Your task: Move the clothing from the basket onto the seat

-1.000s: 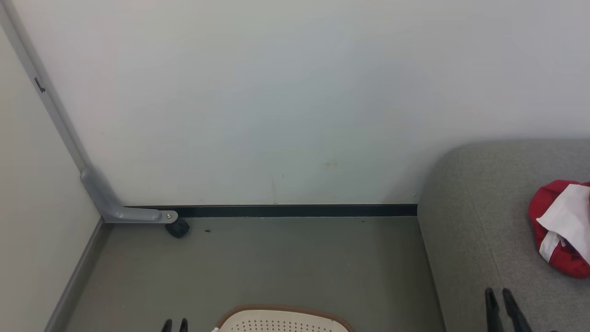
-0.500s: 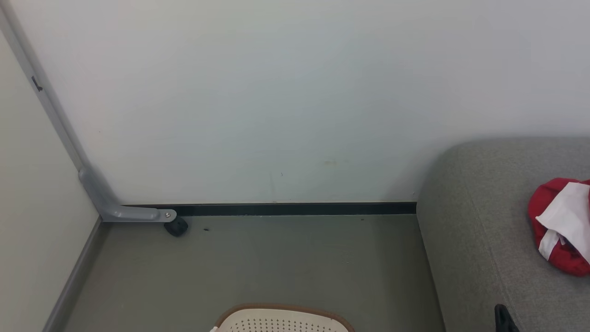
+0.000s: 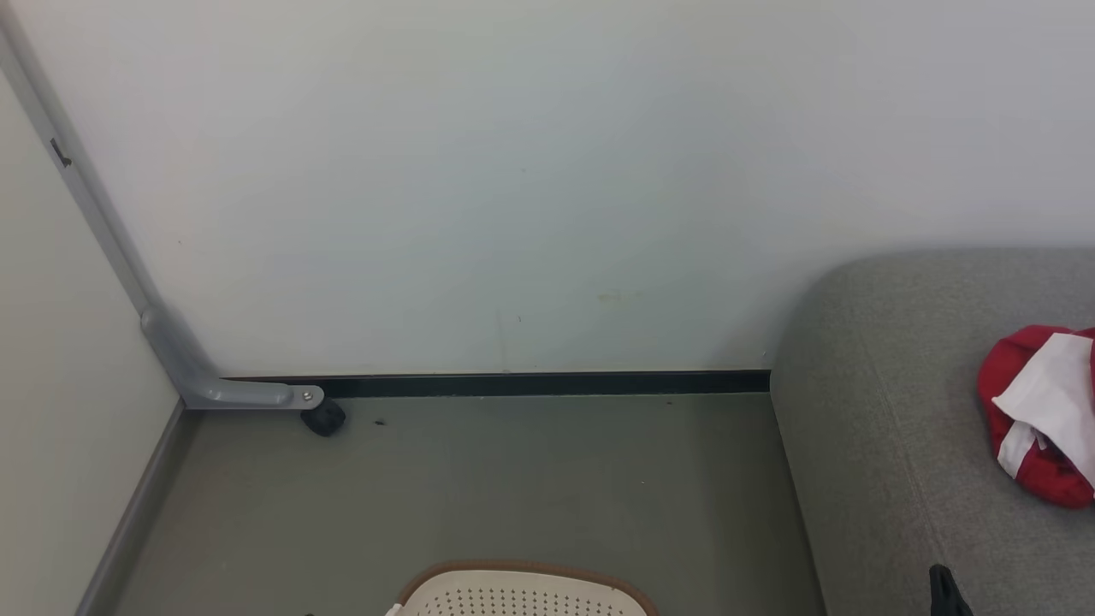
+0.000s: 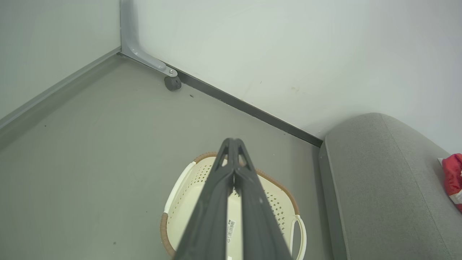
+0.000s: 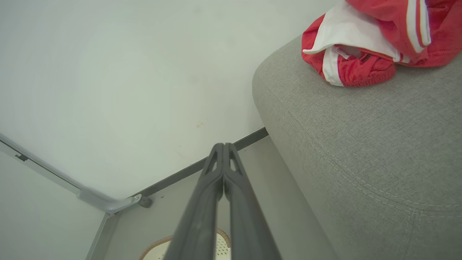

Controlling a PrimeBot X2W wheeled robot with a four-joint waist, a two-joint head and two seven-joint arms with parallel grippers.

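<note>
With the clothing [image 3: 1039, 419] laid on the seat [image 3: 881, 445] at the right edge, the basket [image 4: 191, 202] at the bottom, empty as far as is seen past the fingers, should be checked for leftovers before stopping, and both the left gripper [image 4: 234, 142] and the right gripper [image 5: 223, 146] are pressed closed, nothing held.

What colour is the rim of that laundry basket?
The basket has a brown rim; the left wrist view shows it best.
</note>
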